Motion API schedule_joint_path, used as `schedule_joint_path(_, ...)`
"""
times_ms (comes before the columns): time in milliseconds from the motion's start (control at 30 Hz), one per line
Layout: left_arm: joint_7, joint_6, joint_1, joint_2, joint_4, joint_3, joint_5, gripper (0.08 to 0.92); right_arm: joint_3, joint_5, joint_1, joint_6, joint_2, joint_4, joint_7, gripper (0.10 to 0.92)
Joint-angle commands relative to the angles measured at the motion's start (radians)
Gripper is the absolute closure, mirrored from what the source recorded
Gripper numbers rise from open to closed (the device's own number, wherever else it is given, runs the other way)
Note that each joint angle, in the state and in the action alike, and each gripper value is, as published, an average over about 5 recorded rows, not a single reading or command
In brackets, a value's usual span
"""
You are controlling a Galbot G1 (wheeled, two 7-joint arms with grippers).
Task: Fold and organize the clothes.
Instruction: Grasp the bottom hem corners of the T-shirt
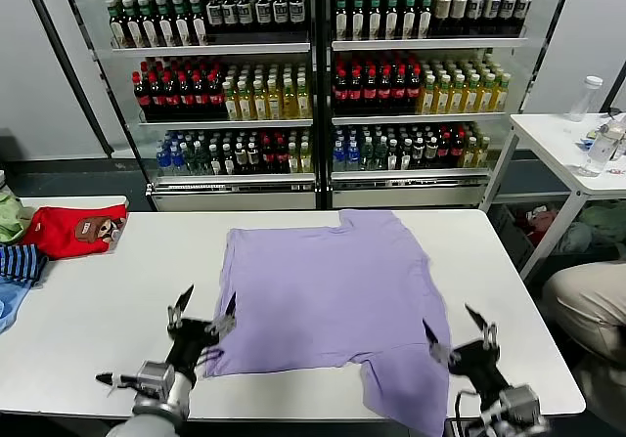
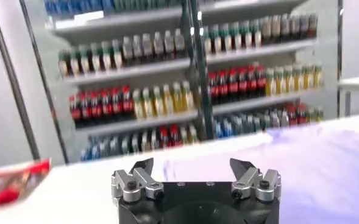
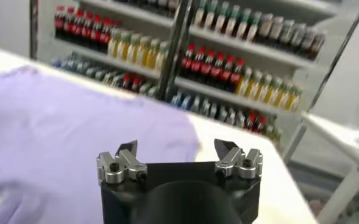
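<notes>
The lavender T-shirt (image 1: 328, 295) lies spread flat on the white table (image 1: 98, 300), plain side up; no print shows. One sleeve hangs toward the near edge at the right. My left gripper (image 1: 202, 312) is open and empty at the shirt's near left corner. My right gripper (image 1: 452, 331) is open and empty just past the shirt's near right sleeve. The shirt also shows in the left wrist view (image 2: 313, 158) beyond my left gripper (image 2: 192, 165), and in the right wrist view (image 3: 63, 128) beyond my right gripper (image 3: 177, 147).
A red garment with a bear print (image 1: 76, 230) and a navy-striped garment (image 1: 20, 261) lie at the table's left end. A drinks fridge (image 1: 313, 85) stands behind the table. A second white table (image 1: 572, 144) with bottles is at the right.
</notes>
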Motion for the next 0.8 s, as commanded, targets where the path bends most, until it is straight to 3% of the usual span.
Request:
schedule_joint_path(33, -0.088, 0.125, 0.177, 0.064, -0.070, 0.014, -0.121, 0.177, 0.008, 0.044, -0.144, -0.009, -0.001, 0.019, 0.007, 0.203)
schedule_joint_path(600, -0.073, 0.156, 0.149, 0.044, 0.004, -0.028, -0.146, 0.177, -0.065, 0.069, -0.081, -0.017, 0.036, -0.030, 0.032, 0.203)
schedule_joint_path(800, -0.069, 0.153, 0.145, 0.041, 0.018, -0.027, -0.142, 0.251, -0.071, 0.116, -0.071, -0.039, 0.033, -0.029, 0.055, 0.309)
